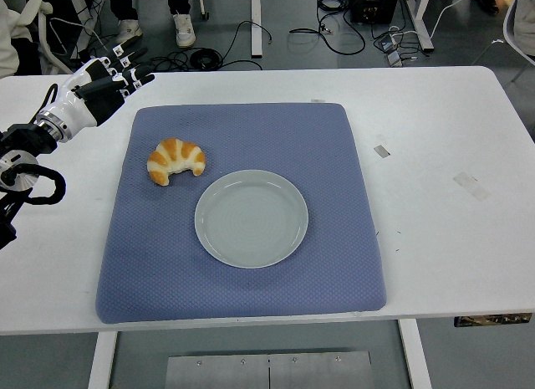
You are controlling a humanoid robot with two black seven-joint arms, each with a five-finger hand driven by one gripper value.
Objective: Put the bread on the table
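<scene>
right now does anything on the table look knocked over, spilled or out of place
Nothing stands out. The croissant lies whole on the blue mat, apart from the empty plate. The mat sits flat. The left robot hand holds nothing, over the table's far left corner.

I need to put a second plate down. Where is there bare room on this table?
Bare table right of the blue mat, save small tape bits. Mat's front strip below the plate is free. Crowded: croissant and left hand at upper left.
</scene>
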